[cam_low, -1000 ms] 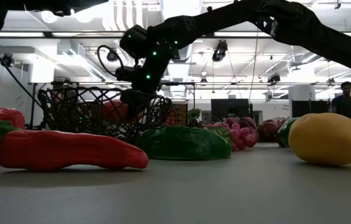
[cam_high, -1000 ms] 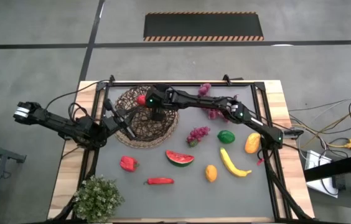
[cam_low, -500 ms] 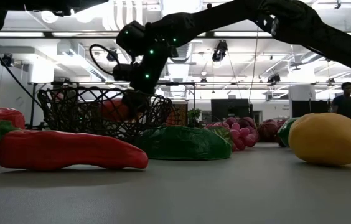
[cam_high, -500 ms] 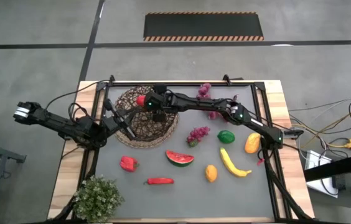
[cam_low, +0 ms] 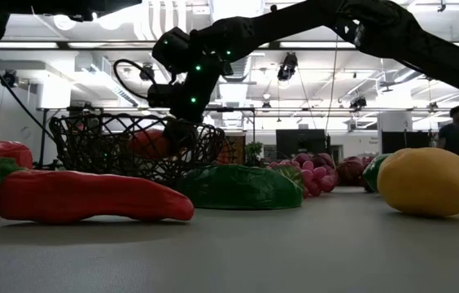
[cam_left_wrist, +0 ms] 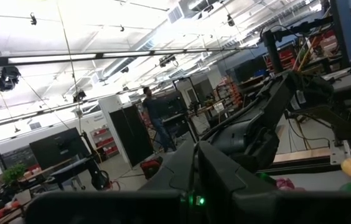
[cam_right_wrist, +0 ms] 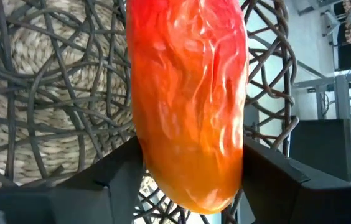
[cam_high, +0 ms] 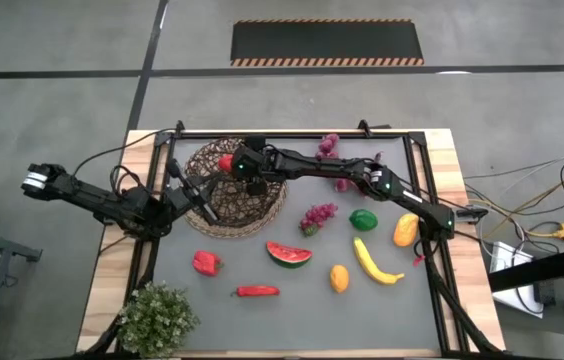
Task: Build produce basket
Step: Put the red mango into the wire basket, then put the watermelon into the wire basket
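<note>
Over the far left part of the table (cam_high: 382, 300), the right gripper (cam_high: 254, 184) reaches down inside the basket (cam_high: 212, 215), its fingers (cam_right_wrist: 275, 180) spread on either side of a red-orange fruit (cam_right_wrist: 188, 106); whether they grip it, I cannot tell. High above the basket's left part hovers the left gripper (cam_high: 202, 200), its jaws fully closed and empty. Loose produce lies on the grey mat well apart from the basket: purple grapes (cam_high: 316, 216), a watermelon slice (cam_high: 288, 253), a green pepper (cam_high: 363, 219), a banana (cam_high: 374, 262), a red pepper (cam_high: 205, 263) and a red chili (cam_high: 256, 291). A potted plant (cam_high: 157, 318) sits at the near left corner.
</note>
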